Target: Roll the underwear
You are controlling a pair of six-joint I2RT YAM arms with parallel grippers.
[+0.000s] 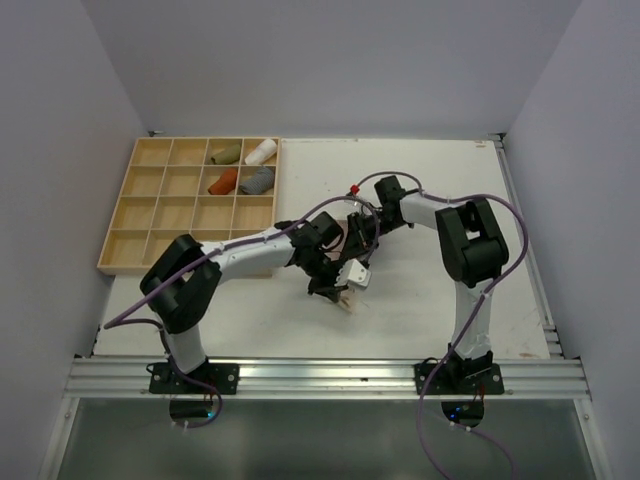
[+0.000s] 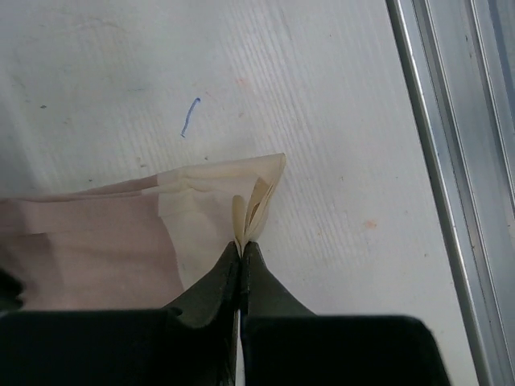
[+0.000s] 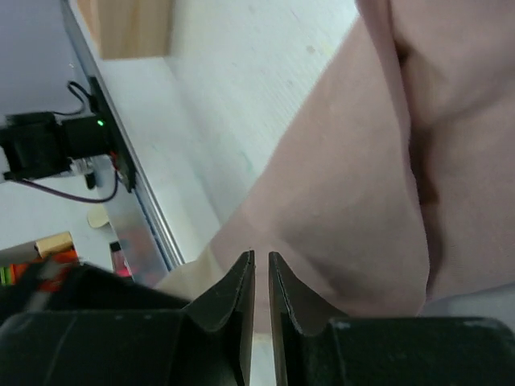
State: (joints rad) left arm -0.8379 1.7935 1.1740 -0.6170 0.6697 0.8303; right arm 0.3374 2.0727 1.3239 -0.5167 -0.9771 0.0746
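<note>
Two black-and-white robot arms meet over the middle of a white table (image 1: 420, 310). The left gripper (image 2: 241, 248) is clenched on the folded cream corner of a pale beige-pink cloth underwear (image 2: 96, 249), which lies spread on the table beside its fingers. The right gripper (image 3: 261, 259) stands nearly closed at the same garment's edge; whether it pinches the cloth cannot be told. A rolled rust-orange underwear (image 1: 222, 182) sits in a compartment of a wooden divided tray (image 1: 150, 215) at the far left.

On table (image 1: 430, 310), underwear (image 2: 105, 241) right of tray (image 1: 118, 262)
</note>
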